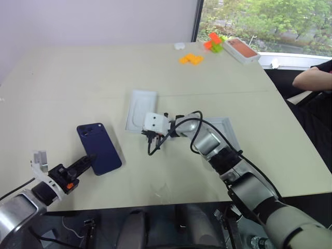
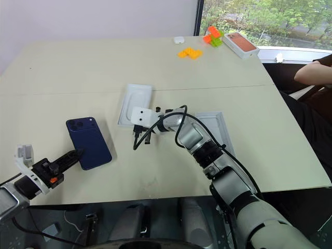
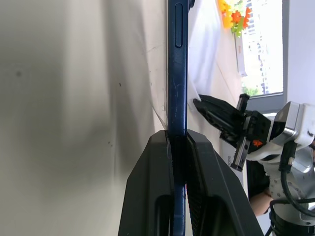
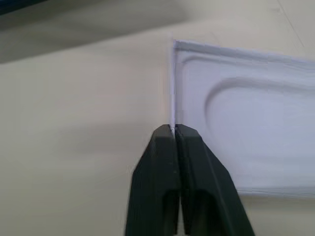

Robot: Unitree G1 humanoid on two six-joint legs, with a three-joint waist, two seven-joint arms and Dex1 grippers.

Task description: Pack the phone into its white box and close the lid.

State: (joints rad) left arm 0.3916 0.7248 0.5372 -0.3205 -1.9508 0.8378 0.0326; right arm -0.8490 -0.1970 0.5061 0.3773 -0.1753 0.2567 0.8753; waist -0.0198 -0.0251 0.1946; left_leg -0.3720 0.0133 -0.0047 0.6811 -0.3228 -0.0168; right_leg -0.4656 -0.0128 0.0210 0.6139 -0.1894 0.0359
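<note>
Two head views high over the table [image 1: 78, 78]; both wrist views close, near table level.

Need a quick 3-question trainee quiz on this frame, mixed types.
1. True or false: the left gripper is shut on an edge of the dark navy-blue glossy smartphone.
2. What do the right gripper's fingers pinch? A) the orange-red-topped box B) the thin rim of the shallow white cardboard tray C) the orange toy blocks
3. Fill in: the phone lies on the ___, not in the tray.

Key: 1 true; 2 B; 3 beige table.
</note>
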